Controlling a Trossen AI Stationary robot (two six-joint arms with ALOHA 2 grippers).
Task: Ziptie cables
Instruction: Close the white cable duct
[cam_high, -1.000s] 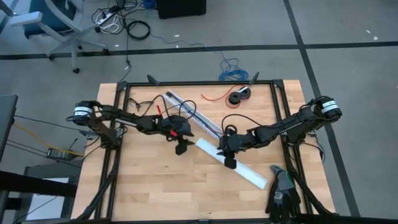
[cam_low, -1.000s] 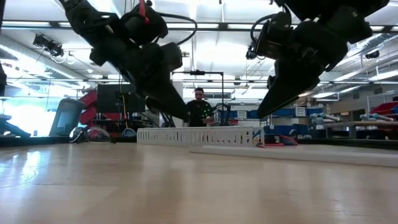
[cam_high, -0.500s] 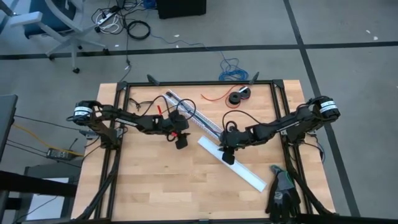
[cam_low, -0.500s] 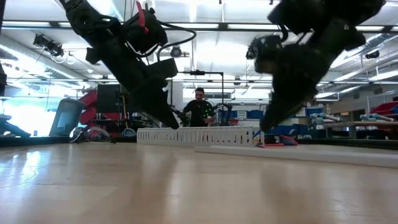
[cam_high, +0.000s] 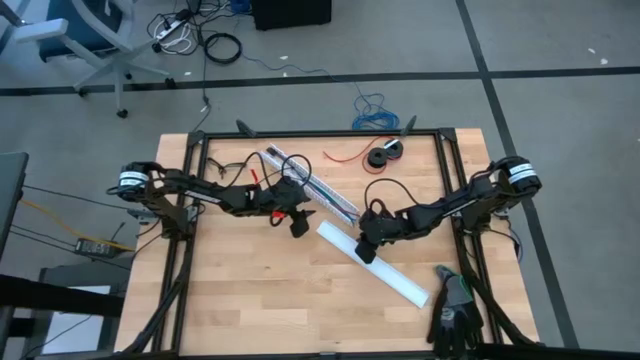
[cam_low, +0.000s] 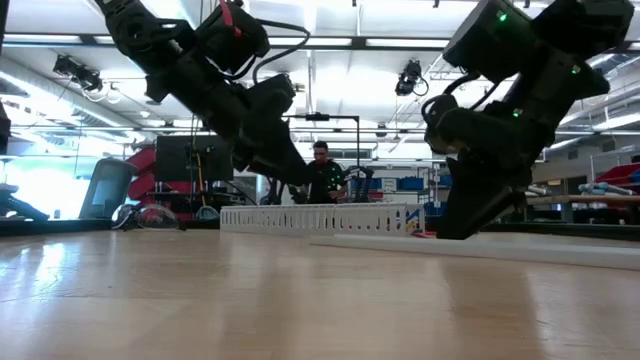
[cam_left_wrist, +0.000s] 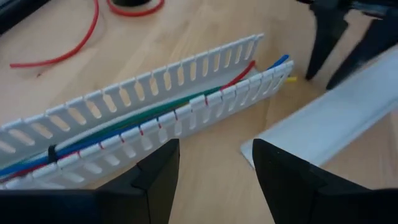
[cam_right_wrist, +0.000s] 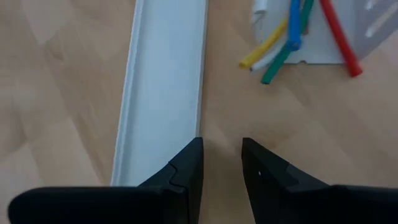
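Overhead, the wooden table (cam_high: 240, 300) is seen framed by black rails, with both dark arms reaching inward toward its middle. At the left, the left gripper (cam_high: 297, 224) is held above the boards just beside the slotted white cable duct (cam_high: 312, 185), its fingers (cam_left_wrist: 158, 171) parted with nothing between them. Seen from its wrist, the duct (cam_left_wrist: 155, 106) is laid open along the wood, and the cables (cam_left_wrist: 124, 127) are lodged inside it: red, green and blue strands run its length, are cinched by a thin black tie toward one end, and spill out of the other end. Near the back rail, thin red wire (cam_high: 345, 155) and two black spools (cam_high: 385, 155) are left on the wood, well apart from the grippers.

Toward the middle, a plain white duct cover (cam_high: 375, 263) is laid diagonally across the boards. The right gripper (cam_high: 366, 249) is poised over its upper end, its fingers (cam_right_wrist: 186, 171) drawn close, a narrow gap left between them and nothing clamped. From the right wrist, the cover (cam_right_wrist: 165, 93) is shown just beside that gripper, and the loose cable ends (cam_right_wrist: 292, 40), yellow, white, green, blue and red, are fanned out of the duct mouth onto the wood.

At the low camera, a person (cam_low: 322, 180) is glimpsed in the room beyond. At the table's front right corner, a dark glove (cam_high: 455, 310) is draped.
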